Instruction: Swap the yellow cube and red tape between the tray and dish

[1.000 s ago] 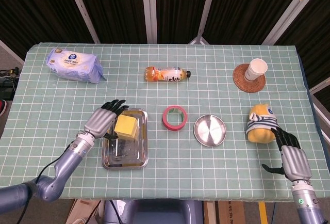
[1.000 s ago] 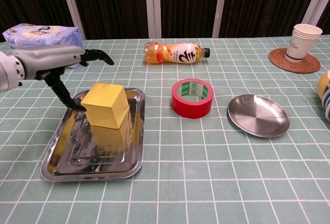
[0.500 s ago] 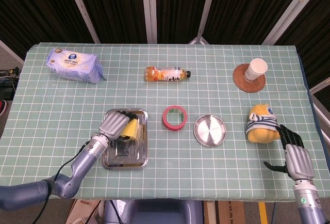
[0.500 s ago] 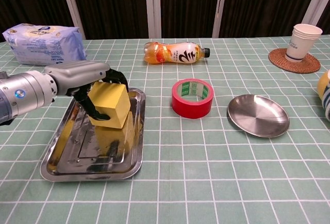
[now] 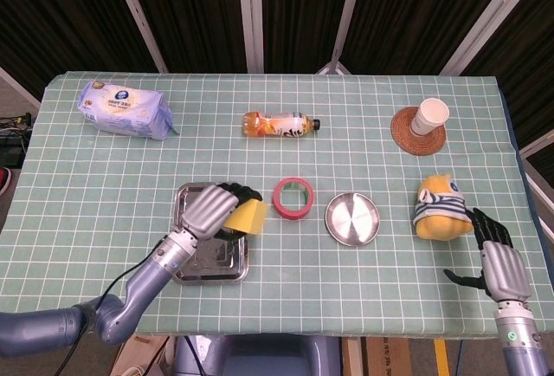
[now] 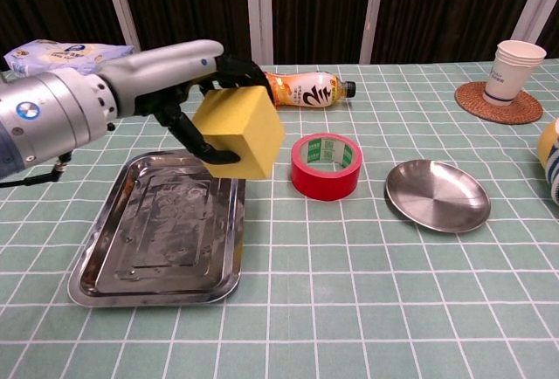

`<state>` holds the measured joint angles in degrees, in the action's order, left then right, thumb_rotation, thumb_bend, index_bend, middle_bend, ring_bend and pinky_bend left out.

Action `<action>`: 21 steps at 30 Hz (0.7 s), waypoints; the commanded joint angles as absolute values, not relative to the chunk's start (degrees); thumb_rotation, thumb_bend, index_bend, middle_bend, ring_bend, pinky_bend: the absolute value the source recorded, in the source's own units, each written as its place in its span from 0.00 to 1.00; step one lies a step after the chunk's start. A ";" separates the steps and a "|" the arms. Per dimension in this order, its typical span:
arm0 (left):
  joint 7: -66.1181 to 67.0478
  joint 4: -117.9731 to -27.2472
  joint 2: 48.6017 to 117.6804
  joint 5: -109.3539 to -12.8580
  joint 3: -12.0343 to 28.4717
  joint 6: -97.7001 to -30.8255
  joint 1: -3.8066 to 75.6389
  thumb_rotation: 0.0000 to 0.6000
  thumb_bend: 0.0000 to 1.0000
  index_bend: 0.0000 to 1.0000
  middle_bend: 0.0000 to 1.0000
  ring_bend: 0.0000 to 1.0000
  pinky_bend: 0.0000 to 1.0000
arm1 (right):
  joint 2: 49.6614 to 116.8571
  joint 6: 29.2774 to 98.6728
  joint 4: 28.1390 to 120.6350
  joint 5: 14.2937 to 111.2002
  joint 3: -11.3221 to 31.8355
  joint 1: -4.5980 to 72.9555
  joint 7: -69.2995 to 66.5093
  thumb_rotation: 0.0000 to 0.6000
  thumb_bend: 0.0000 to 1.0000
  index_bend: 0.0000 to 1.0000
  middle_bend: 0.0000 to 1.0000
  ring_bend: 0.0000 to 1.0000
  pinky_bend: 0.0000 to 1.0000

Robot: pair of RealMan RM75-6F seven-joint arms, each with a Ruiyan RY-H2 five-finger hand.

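Note:
My left hand (image 5: 211, 210) (image 6: 188, 91) grips the yellow cube (image 5: 251, 217) (image 6: 241, 132) and holds it in the air above the right edge of the steel tray (image 5: 208, 259) (image 6: 140, 257). The tray has nothing in it. The red tape (image 5: 293, 197) (image 6: 325, 166) lies flat on the cloth between the tray and the round steel dish (image 5: 352, 218) (image 6: 437, 194), which holds nothing. My right hand (image 5: 495, 261) hangs open at the table's right front corner, seen only in the head view.
A yellow plush toy with a striped band (image 5: 440, 210) lies just beyond my right hand. At the back are an orange drink bottle (image 5: 279, 123) (image 6: 301, 89), a paper cup on a coaster (image 5: 428, 118) (image 6: 514, 71) and a wipes pack (image 5: 121, 108) (image 6: 61, 53).
My left hand closed around the yellow cube in the tray, lifted it out and carried it right, to above the tray's right edge. The right hand barely shifted.

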<state>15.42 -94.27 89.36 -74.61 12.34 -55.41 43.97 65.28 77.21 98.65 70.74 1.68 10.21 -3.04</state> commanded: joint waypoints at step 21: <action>31.56 -87.02 101.98 -51.91 11.16 -43.84 55.93 1.00 0.00 0.19 0.00 0.00 0.20 | 63.65 74.82 98.02 70.70 3.56 8.69 -6.22 1.00 0.00 0.00 0.00 0.00 0.00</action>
